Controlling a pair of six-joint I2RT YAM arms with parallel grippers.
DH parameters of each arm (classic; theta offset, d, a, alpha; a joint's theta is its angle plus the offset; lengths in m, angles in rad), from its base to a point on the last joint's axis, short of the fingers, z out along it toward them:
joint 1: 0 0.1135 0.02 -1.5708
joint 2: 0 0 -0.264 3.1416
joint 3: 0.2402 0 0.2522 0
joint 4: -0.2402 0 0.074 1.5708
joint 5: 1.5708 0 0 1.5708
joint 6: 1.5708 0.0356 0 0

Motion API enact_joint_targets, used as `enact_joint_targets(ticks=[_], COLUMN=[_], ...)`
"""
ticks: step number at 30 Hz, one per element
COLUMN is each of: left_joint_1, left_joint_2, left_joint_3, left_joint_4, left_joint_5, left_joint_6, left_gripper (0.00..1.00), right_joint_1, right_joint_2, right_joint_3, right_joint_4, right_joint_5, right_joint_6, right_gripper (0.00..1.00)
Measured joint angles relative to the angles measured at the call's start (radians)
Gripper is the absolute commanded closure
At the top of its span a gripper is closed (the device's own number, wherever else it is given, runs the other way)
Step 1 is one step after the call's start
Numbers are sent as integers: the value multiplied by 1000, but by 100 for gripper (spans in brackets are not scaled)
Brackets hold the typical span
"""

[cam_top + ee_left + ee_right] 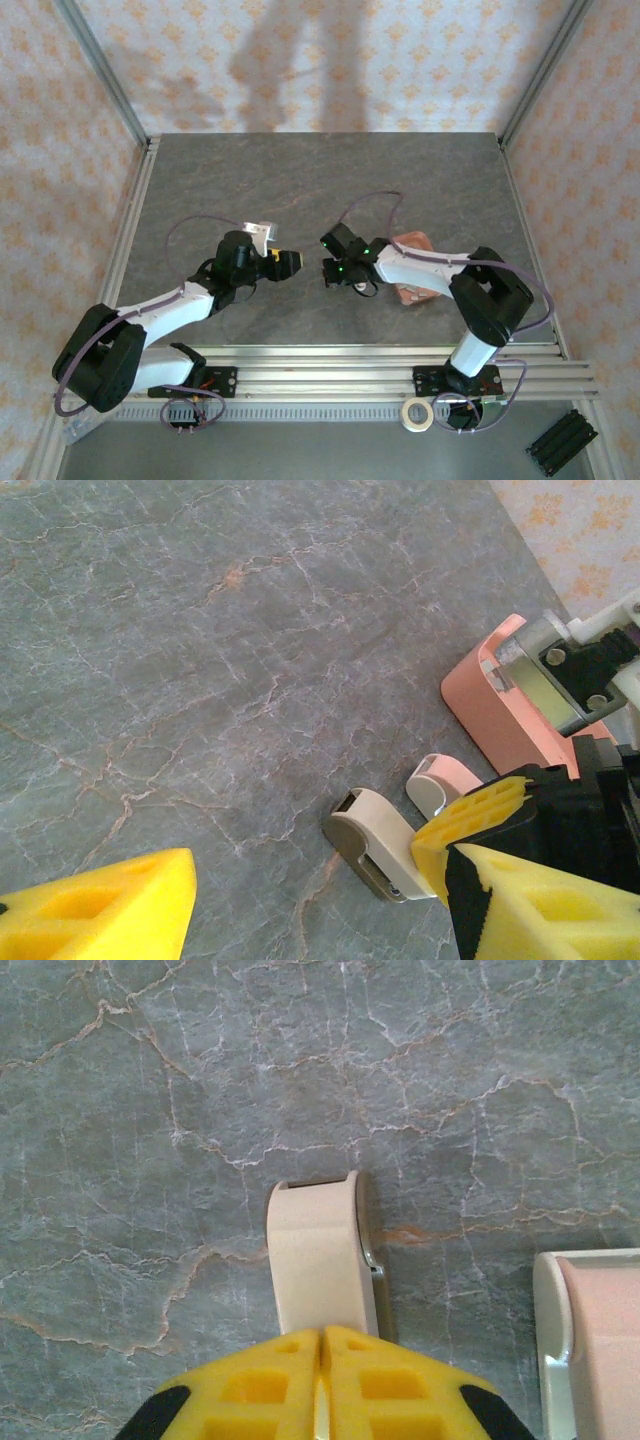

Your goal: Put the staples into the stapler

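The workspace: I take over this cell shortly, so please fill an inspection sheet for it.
Surface: grey marbled table.
Job's things: mini stapler under the right fingertips; staples too small to tell.
Clutter: pink tray under the right arm; tape roll and black ridged block at the near edge.
Grippers: right gripper fingers nearly shut above the mini stapler; left gripper open, facing it.
Cables: purple cables looped along both arms.
Surroundings: patterned walls, aluminium frame.

Left arm [160, 310]: white links, black joints
Right arm [420, 265]: the same, green lights at wrist
Cables [375, 200]: thin, purple
Gripper fingers [260, 1390]: yellow, black backing
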Motion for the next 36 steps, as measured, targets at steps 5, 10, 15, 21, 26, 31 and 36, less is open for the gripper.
enact_joint_targets(ticks=[5,10,15,21,26,31,36], left_joint_1=[0,1,25,97,187,253,303], left_joint_2=[-7,-97,-264,-389,-343,-260,-68], left_joint_3=[0,14,60,25,-80,-171,-230], left_joint_4=[-13,-110,-225,-213,-137,51,297], left_joint_5=[-17,-121,-352,-668,-800,-826,-792], left_joint_6=[3,28,99,208,296,352,385], left_gripper=[28,18,0,0,0,0,0], right_joint_1=[0,-42,-212,-445,-677,-763,-782], right_joint_2=[-24,-170,-391,-546,-513,-435,-348], right_joint_3=[27,56,39,-172,-367,-500,-550], right_joint_4=[-31,-82,-50,119,307,518,723], right_joint_5=[12,97,215,365,341,313,280], right_joint_6=[-12,-71,-157,-274,-342,-407,-457], right_gripper=[63,0,0,0,0,0,0])
